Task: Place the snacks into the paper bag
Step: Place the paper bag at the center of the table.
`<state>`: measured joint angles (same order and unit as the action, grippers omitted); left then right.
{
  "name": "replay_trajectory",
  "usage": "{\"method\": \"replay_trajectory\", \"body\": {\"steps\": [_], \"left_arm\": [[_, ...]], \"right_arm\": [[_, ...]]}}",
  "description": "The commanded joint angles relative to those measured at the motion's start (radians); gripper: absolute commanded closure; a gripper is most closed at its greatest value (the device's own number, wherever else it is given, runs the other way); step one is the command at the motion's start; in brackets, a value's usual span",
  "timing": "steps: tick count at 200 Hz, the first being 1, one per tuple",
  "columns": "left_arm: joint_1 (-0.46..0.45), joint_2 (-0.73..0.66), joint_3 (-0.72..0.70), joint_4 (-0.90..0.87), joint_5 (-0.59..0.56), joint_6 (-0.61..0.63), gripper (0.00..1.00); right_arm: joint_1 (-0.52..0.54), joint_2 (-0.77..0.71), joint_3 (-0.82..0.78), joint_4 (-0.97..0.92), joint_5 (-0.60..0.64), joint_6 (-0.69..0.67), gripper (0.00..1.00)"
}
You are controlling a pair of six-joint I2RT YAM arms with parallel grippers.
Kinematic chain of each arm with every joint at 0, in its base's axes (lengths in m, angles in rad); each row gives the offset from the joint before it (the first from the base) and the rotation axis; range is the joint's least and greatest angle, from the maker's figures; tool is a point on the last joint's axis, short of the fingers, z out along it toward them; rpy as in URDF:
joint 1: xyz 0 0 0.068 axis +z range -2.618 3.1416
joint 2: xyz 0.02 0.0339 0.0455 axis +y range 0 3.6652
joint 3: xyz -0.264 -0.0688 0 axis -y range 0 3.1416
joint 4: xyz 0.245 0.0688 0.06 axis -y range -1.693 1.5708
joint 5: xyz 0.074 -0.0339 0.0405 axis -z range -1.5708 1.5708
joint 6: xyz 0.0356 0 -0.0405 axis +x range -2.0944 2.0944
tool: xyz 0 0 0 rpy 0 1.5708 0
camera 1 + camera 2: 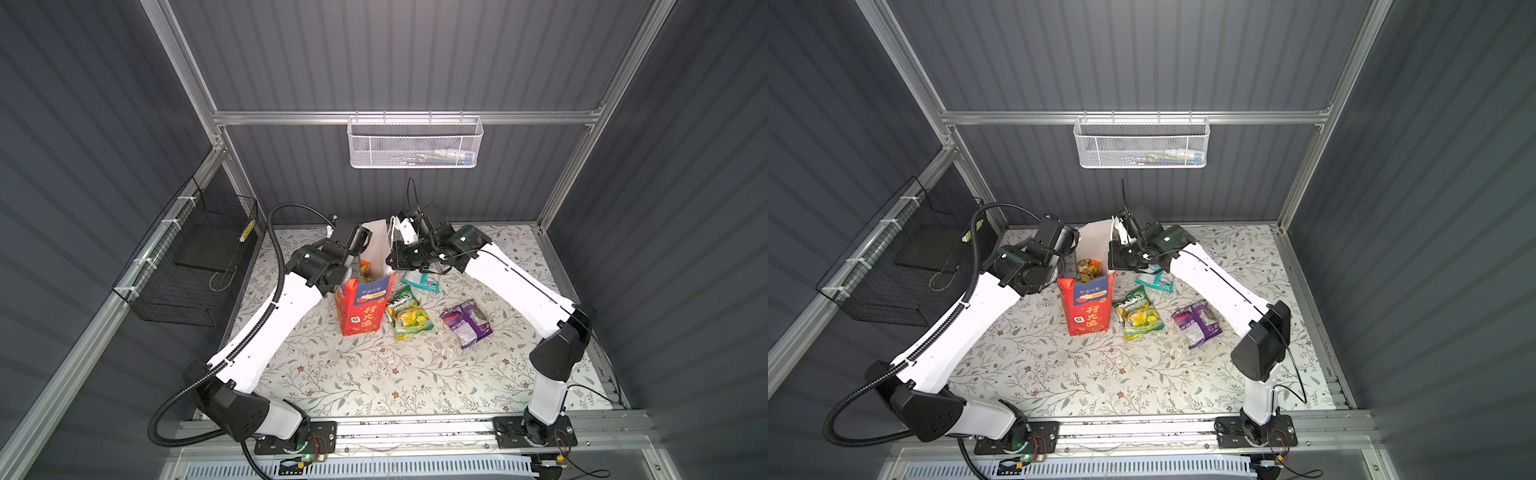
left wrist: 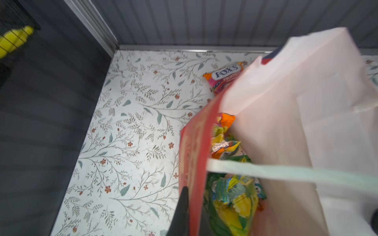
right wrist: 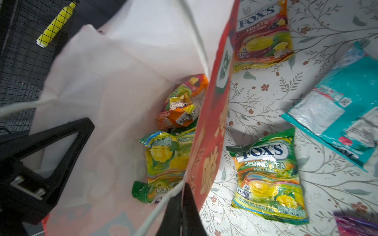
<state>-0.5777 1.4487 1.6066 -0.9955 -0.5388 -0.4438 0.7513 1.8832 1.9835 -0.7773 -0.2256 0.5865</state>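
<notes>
The red paper bag (image 1: pixel 363 309) stands upright mid-table with its white inside showing. My left gripper (image 2: pixel 193 216) is shut on its left wall, one finger outside and one inside. My right gripper (image 3: pixel 183 210) is shut on the opposite rim beside a white cord handle (image 3: pixel 196 30). Several snacks (image 3: pixel 169 155) lie in the bag's bottom, green-yellow and orange. On the table to its right are a green-yellow packet (image 1: pixel 409 318), a purple one (image 1: pixel 465 322) and a teal-white one (image 1: pixel 422 282). An orange-pink packet (image 3: pixel 263 34) lies behind the bag.
A white mesh basket (image 1: pixel 415 143) hangs on the back wall. A black wire basket (image 1: pixel 195 266) holding a yellow item is fixed to the left wall. The floral table (image 1: pixel 374 374) stretches toward the arm bases at the front.
</notes>
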Motion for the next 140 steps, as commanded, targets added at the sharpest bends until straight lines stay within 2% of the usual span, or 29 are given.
{"method": "replay_trajectory", "body": {"steps": [1,30,58,72,91,118,140], "left_arm": [[0.025,-0.014,0.021,0.057,0.073,0.010,1.00],[0.049,0.005,0.006,0.046,0.165,-0.016,1.00],[0.051,0.022,-0.003,0.049,0.244,-0.043,1.00],[0.054,0.038,-0.005,0.034,0.227,-0.053,1.00],[0.065,0.044,-0.010,0.020,0.216,-0.052,1.00],[0.070,0.019,-0.040,0.054,0.199,-0.033,1.00],[0.068,0.015,-0.071,0.067,0.198,-0.029,1.00]], "right_arm": [[0.008,0.000,0.048,0.062,0.007,0.024,1.00],[0.020,0.010,0.027,0.065,0.015,0.034,1.00],[0.023,-0.015,-0.009,0.095,0.006,0.047,0.88],[0.023,-0.031,-0.029,0.110,0.013,0.053,0.79],[0.023,-0.059,-0.057,0.125,0.019,0.046,0.58],[0.023,-0.144,-0.112,0.155,0.051,0.016,0.33],[0.022,-0.240,-0.147,0.150,0.087,-0.028,0.20]]}}
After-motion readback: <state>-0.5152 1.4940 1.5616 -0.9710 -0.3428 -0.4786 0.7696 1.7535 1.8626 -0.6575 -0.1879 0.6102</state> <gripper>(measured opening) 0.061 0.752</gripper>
